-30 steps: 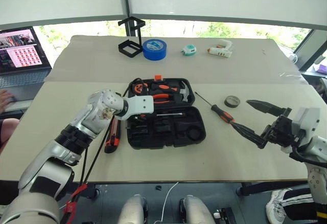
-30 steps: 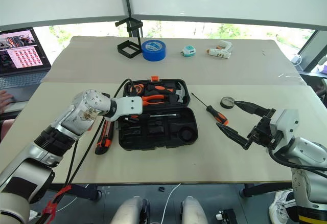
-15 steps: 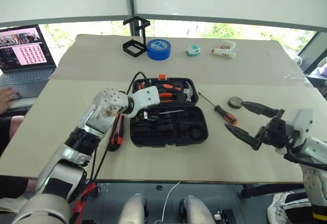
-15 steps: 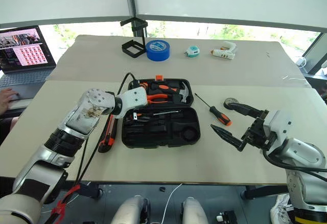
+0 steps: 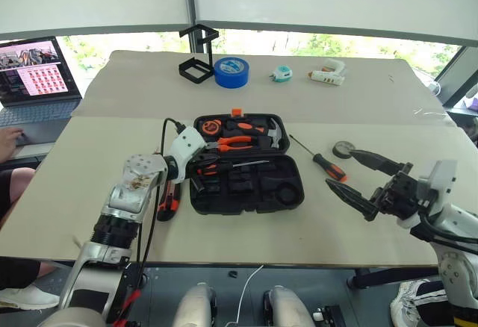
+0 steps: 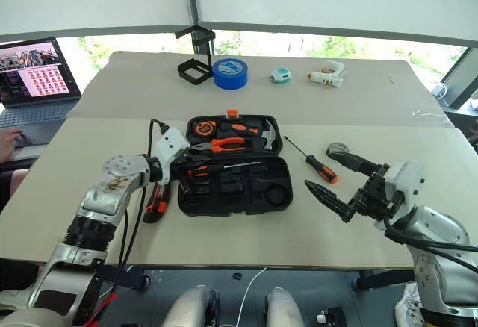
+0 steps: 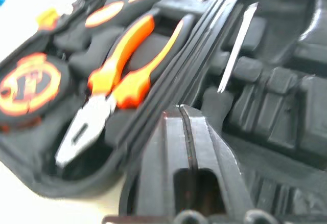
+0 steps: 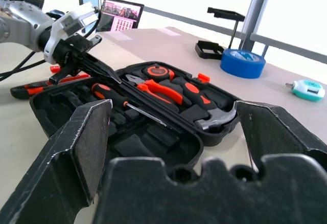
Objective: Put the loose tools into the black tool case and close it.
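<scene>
Lying open at the table's middle, the black tool case (image 5: 246, 164) holds one screwdriver (image 6: 216, 168) loosely (not seated). The closed left gripper (image 6: 190, 166) may knock it; the open right gripper (image 5: 357, 179) waits beside another screwdriver (image 5: 321, 161).

Open black tool case (image 5: 246, 181) lying directly ahead of the left pincer (image 6: 196, 169), tips pressed together over its near-left recesses, beside a screwdriver (image 6: 224, 167) already bedded there. Utility knife (image 5: 169, 200) just beside that arm, on the side toward the case. Bare desk (image 5: 314, 226) below and toward the case from the wide-spread right pincer (image 5: 358, 181). Loose screwdriver (image 5: 320, 161) and small tape roll (image 5: 343, 148) just beyond its fingertips (image 5: 371, 159). Blue tape roll (image 5: 230, 72), wire stand (image 5: 196, 58) and glue gun (image 5: 328, 75) well apart, far side.
</scene>
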Available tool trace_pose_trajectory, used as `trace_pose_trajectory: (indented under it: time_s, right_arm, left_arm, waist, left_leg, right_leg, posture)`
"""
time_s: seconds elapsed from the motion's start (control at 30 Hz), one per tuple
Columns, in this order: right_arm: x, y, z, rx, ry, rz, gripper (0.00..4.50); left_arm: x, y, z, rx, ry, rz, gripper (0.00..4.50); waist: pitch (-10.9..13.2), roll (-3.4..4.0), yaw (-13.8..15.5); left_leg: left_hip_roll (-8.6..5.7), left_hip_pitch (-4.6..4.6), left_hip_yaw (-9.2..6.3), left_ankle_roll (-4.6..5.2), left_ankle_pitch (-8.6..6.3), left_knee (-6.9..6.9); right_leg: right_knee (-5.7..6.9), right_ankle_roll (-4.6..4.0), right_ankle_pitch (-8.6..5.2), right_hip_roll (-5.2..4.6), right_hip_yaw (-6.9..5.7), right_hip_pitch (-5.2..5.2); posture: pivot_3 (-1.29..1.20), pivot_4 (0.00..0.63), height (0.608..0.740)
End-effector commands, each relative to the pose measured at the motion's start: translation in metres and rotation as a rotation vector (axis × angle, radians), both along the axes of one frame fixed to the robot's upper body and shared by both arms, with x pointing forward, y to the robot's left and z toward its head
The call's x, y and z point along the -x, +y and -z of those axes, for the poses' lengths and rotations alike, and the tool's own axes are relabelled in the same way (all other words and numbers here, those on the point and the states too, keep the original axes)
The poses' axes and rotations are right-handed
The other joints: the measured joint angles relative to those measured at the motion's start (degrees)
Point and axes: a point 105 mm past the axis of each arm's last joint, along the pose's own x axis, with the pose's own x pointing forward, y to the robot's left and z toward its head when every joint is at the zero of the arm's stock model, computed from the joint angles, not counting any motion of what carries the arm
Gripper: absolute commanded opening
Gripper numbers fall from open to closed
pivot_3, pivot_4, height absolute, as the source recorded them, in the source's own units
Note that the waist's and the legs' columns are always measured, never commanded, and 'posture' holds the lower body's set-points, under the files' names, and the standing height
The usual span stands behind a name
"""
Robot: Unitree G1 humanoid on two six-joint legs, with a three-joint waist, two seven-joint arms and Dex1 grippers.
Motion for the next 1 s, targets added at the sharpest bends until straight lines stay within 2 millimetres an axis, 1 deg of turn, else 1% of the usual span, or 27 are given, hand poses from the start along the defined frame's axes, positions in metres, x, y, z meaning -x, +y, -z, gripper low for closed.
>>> trace_pose_trajectory:
  time_s: [0.03, 0.1, 0.17, 0.3, 0.37, 0.43, 0.53, 0.6, 0.7, 0.73, 0.77, 0.8, 0.87, 0.9, 0.97, 1.0]
  right_arm:
    - [0.002, 0.006, -0.011, -0.003, -0.042, -0.025, 4.5]
    - [0.0, 0.003, -0.01, 0.005, -0.039, -0.028, 4.5]
    - [-0.001, 0.001, -0.01, 0.01, -0.038, -0.027, 4.5]
    - [-0.003, 0.001, -0.01, 0.012, -0.038, -0.027, 4.5]
    - [-0.003, 0.002, -0.008, 0.007, -0.036, -0.029, 4.5]
    - [-0.003, 0.005, -0.006, -0.005, -0.033, -0.032, 4.5]
    - [-0.003, 0.008, -0.006, -0.015, -0.031, -0.035, 4.5]
    - [-0.003, 0.008, -0.006, -0.017, -0.03, -0.034, 4.5]
    - [-0.001, 0.004, -0.004, -0.015, -0.023, -0.015, 4.5]
    - [-0.001, 0.0, -0.003, -0.014, -0.018, 0.001, 4.5]
    - [-0.001, -0.003, -0.003, -0.014, -0.016, 0.011, 4.5]
    - [0.0, -0.009, -0.001, -0.013, -0.008, 0.033, 4.5]
    - [0.003, -0.023, 0.003, 0.001, -0.002, 0.077, 4.5]
    - [0.005, -0.031, 0.006, 0.011, 0.002, 0.104, 4.5]
    - [0.007, -0.05, 0.011, 0.001, 0.018, 0.182, 4.5]
    - [0.009, -0.057, 0.015, -0.003, 0.033, 0.206, 4.5]
  left_arm:
    - [0.005, -0.012, 0.007, -0.042, -0.012, 0.045, 0.02]
    - [0.005, -0.019, 0.016, -0.054, -0.006, 0.057, 0.02]
    - [0.005, -0.023, 0.019, -0.052, -0.001, 0.071, 0.02]
    - [0.009, -0.027, 0.036, -0.168, 0.015, 0.119, 0.02]
    - [0.009, -0.024, 0.052, -0.283, 0.034, 0.122, 0.02]
    - [0.009, -0.024, 0.06, -0.314, 0.06, 0.109, 0.02]
    - [0.008, -0.028, 0.056, -0.259, 0.073, 0.098, 0.02]
    - [0.008, -0.027, 0.054, -0.232, 0.08, 0.088, 0.02]
    - [0.011, -0.027, 0.029, -0.067, 0.018, 0.094, 0.02]
    - [0.015, -0.022, 0.016, 0.015, 0.002, 0.105, 0.26]
    - [0.018, -0.018, 0.008, 0.063, -0.008, 0.115, 0.51]
    - [0.026, -0.011, -0.004, 0.106, -0.062, 0.157, 0.63]
    - [0.038, 0.009, -0.025, 0.176, -0.151, 0.198, 1.23]
    - [0.041, 0.023, -0.031, 0.186, -0.169, 0.182, 1.63]
    - [0.048, 0.052, -0.033, 0.161, -0.145, 0.119, 2.24]
    - [0.053, 0.062, -0.033, 0.139, -0.142, 0.105, 2.66]
  waist:
    - [0.0, 0.0, -0.11]
    - [0.0, 0.01, -0.13]
    - [-0.01, 0.02, -0.03]
    - [-0.04, 0.02, 0.19]
    - [-0.08, 0.04, 0.29]
    - [-0.29, 0.05, 0.31]
    - [-0.65, 0.25, 0.38]
    - [-0.68, 0.27, 0.42]
    - [-0.69, 0.28, 0.14]
    - [-0.69, 0.28, -0.04]
    - [-0.69, 0.28, -0.15]
    - [-0.68, 0.29, -0.21]
    - [-0.64, 0.25, -0.47]
    - [-0.62, 0.23, -0.54]
    - [-0.61, 0.24, -0.52]
    - [-0.61, 0.25, -0.54]
  left_leg:
    - [0.0, 0.0, 0.0, 0.0, 0.0, 0.01]
    - [0.0, 0.02, 0.01, 0.0, 0.0, 0.01]
    - [0.0, 0.14, 0.01, 0.01, -0.01, 0.01]
    - [-0.03, 0.25, 0.06, 0.02, -0.01, 0.01]
    - [-0.04, 0.28, 0.07, 0.02, -0.01, 0.01]
    - [-0.04, 0.32, 0.08, 0.02, -0.02, 0.01]
    - [-0.04, 0.42, 0.08, 0.09, -0.06, 0.01]
    - [-0.05, 0.45, 0.07, 0.09, -0.06, 0.02]
    - [-0.02, 0.46, 0.03, 0.1, -0.06, 0.03]
    - [0.01, 0.42, 0.01, 0.12, -0.08, 0.02]
    - [0.04, 0.35, 0.0, 0.12, -0.08, 0.03]
    - [0.06, 0.3, 0.01, 0.13, -0.09, 0.02]
    - [0.07, 0.24, 0.04, 0.17, -0.11, 0.01]
    - [0.11, 0.19, 0.04, 0.17, -0.12, 0.01]
    - [0.2, 0.19, 0.03, 0.17, -0.12, 0.01]
    - [0.21, 0.23, 0.05, 0.17, -0.12, 0.01]
  right_leg:
    - [0.0, 0.0, 0.01, 0.01, 0.0, 0.0]
    - [0.0, 0.0, 0.01, 0.02, 0.0, 0.01]
    - [-0.01, 0.0, 0.01, 0.02, 0.0, 0.14]
    - [-0.02, 0.0, 0.0, -0.01, -0.01, 0.27]
    - [-0.03, 0.0, 0.0, -0.02, -0.01, 0.3]
    - [-0.03, 0.0, 0.0, -0.02, 0.0, 0.33]
    - [-0.07, 0.01, 0.0, -0.02, 0.0, 0.43]
    - [-0.06, 0.0, 0.0, -0.03, 0.0, 0.48]
    - [-0.06, 0.0, 0.0, -0.02, 0.04, 0.45]
    - [-0.06, 0.0, 0.0, -0.01, 0.07, 0.4]
    - [-0.05, 0.0, 0.0, 0.0, 0.07, 0.34]
    - [-0.05, -0.01, 0.0, 0.0, 0.08, 0.27]
    - [-0.03, -0.01, 0.0, 0.02, 0.1, 0.17]
    - [-0.03, -0.02, 0.0, 0.05, 0.1, 0.14]
    - [-0.02, -0.05, 0.01, 0.05, 0.07, 0.12]
    - [-0.02, -0.07, 0.01, 0.05, 0.07, 0.13]
  posture:
    - [0.0, 0.15, 0.74]
    - [0.0, 0.15, 0.74]
    - [0.0, 0.15, 0.74]
    - [0.0, 0.15, 0.74]
    - [0.0, 0.15, 0.74]
    - [0.0, 0.15, 0.74]
    - [0.0, 0.15, 0.74]
    - [0.0, 0.15, 0.74]
    - [0.0, 0.15, 0.74]
    - [0.0, 0.15, 0.74]
    - [0.0, 0.15, 0.74]
    - [0.0, 0.15, 0.74]
    - [0.0, 0.15, 0.74]
    - [0.0, 0.15, 0.74]
    - [0.0, 0.15, 0.74]
    - [0.0, 0.15, 0.74]
